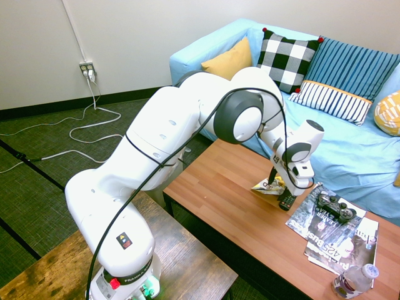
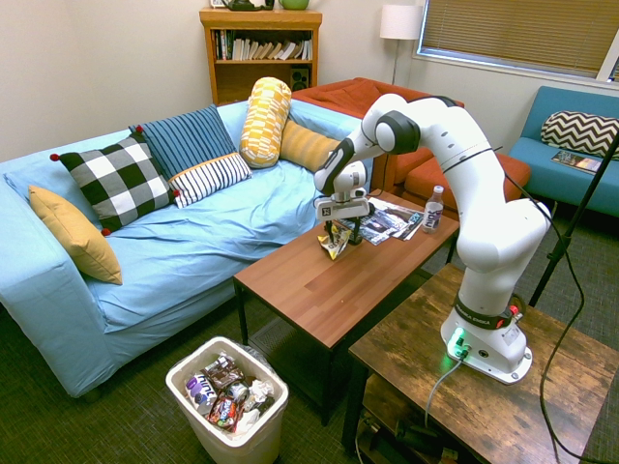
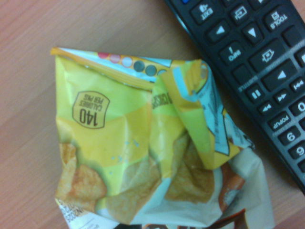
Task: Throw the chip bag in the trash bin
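The chip bag (image 3: 138, 143) is a crumpled yellow and white packet lying on the wooden coffee table (image 2: 319, 290), right beside a black remote (image 3: 257, 71). In the exterior views the chip bag (image 1: 267, 185) (image 2: 336, 244) lies directly under my gripper (image 1: 280, 187) (image 2: 344, 232). The gripper points down with its fingers open, low over the bag and on either side of it. The trash bin (image 2: 221, 443), white with a clear liner, stands on the floor off the table's end, with several wrappers inside.
Magazines (image 1: 334, 234), a game controller (image 1: 336, 207) and a water bottle (image 1: 354, 280) occupy the table's other end. A blue sofa (image 2: 58, 290) with cushions runs along the table's far side. A darker wooden table (image 2: 484, 387) bears the arm.
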`<state>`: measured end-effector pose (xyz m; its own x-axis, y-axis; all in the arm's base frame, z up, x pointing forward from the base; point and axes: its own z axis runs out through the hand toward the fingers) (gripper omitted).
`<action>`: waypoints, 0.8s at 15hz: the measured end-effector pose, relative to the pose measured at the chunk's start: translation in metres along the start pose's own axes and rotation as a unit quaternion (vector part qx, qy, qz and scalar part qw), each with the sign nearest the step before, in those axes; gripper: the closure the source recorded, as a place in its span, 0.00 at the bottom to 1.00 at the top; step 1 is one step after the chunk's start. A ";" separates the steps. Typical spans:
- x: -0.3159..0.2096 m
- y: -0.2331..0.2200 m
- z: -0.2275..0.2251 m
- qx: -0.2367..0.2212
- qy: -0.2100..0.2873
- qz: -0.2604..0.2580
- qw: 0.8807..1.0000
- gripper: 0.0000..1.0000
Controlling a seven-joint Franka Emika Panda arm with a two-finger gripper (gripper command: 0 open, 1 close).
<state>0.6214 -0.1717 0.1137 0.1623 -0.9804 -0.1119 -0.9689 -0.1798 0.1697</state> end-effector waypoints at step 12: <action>-0.006 -0.007 -0.001 0.013 -0.020 -0.017 1.000 1.00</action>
<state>0.6278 -0.1643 0.1145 0.1883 -0.9697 -0.1557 -0.9677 -0.2102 0.1390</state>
